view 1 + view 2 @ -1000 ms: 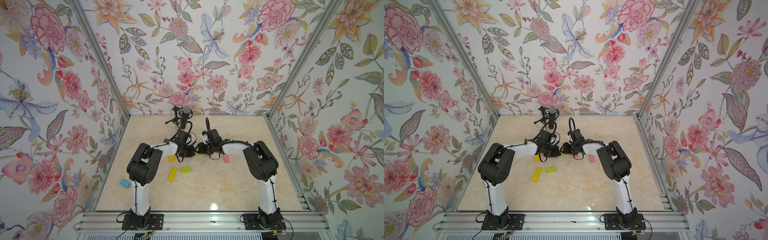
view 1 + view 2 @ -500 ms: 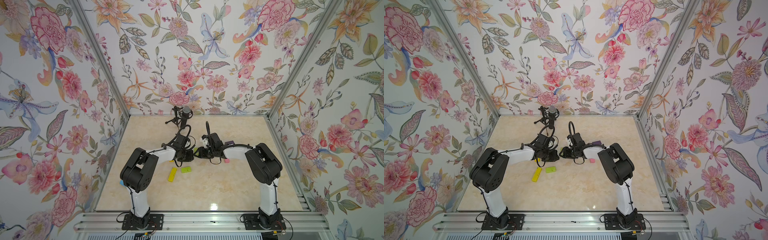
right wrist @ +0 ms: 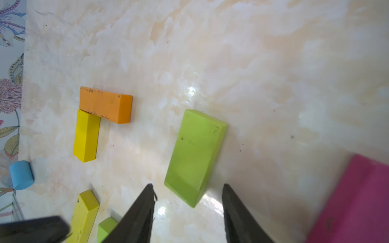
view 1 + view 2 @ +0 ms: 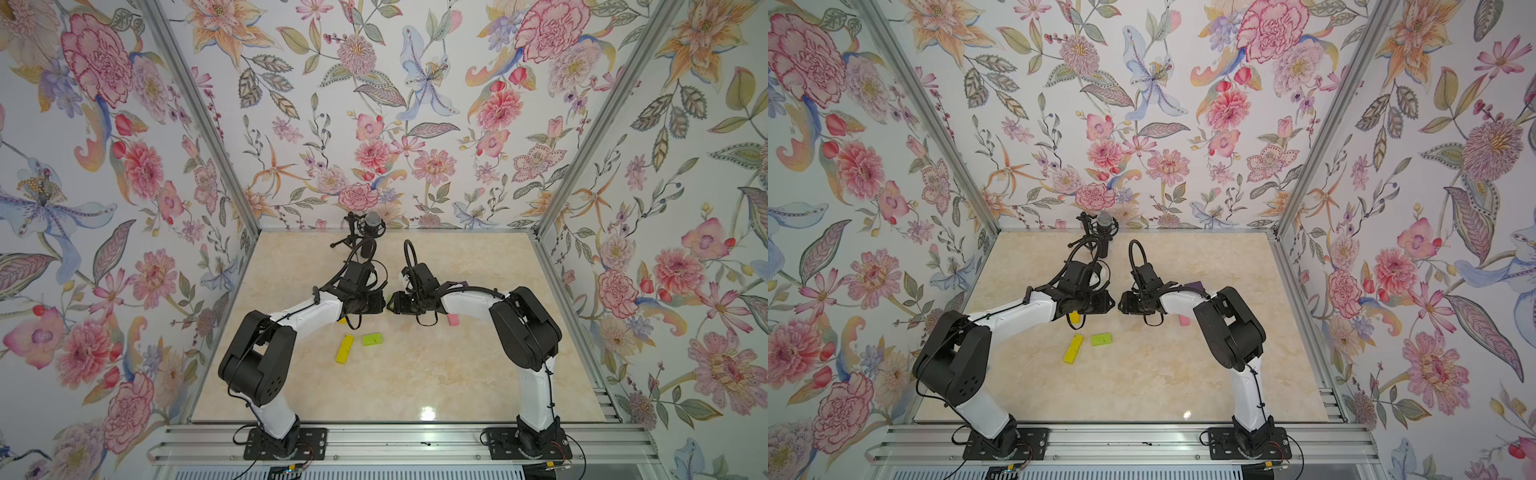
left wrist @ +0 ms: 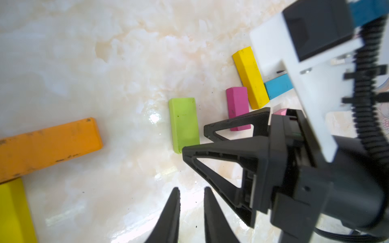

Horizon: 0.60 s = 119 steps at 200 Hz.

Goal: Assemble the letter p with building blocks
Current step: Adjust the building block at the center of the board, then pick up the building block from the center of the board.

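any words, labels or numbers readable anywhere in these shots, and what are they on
No readable text in any view.
orange block: faint dark marks along one edge, too smudged to read, possibly only scuffs.
Nothing else shows lettering.

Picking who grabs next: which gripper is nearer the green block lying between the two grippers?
Right. The right gripper stands open with its tips flanking the near end of the green block; the left gripper points at it from the opposite side, a clear gap short.
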Motion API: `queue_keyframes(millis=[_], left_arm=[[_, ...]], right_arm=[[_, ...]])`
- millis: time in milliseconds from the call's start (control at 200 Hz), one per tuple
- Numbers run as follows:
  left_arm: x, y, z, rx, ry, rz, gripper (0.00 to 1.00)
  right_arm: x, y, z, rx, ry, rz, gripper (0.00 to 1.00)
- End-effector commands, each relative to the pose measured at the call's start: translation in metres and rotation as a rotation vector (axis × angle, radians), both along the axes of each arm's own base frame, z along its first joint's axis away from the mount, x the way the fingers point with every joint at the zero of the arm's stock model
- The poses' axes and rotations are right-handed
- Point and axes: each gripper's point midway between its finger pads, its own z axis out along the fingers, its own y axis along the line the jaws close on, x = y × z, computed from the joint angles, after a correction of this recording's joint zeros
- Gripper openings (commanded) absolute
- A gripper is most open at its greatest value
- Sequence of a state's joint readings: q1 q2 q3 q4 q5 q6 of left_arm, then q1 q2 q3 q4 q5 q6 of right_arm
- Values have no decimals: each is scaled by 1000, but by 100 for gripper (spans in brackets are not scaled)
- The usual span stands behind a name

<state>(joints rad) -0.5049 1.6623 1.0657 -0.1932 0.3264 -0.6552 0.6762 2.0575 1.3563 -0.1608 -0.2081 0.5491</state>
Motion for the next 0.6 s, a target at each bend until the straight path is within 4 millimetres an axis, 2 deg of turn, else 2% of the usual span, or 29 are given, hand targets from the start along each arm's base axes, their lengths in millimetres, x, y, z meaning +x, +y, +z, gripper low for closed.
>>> queue_keyframes(millis=[0,100,125,275,435,590], left_arm=[[-4,23,5,59,-20,60,31],[-5,35,4,59,-18,84,32],[-5,38,17,43,-49,90,33],[-7,60,22,37,-67,130,33],[-13,91,23,23,-78,192,33],[-20,125,31,6,-113,274,33]], right_arm=[[-2,-16,-14,-221,-12,-14,54],[-2,-13,-14,-281,-22,-11,55],[-2,-12,-14,-297,-32,-9,55],[2,-17,-18,-422,-45,-19,55],[5,-13,-19,-448,-56,-20,55],[10,-9,-24,-445,-39,-31,55]])
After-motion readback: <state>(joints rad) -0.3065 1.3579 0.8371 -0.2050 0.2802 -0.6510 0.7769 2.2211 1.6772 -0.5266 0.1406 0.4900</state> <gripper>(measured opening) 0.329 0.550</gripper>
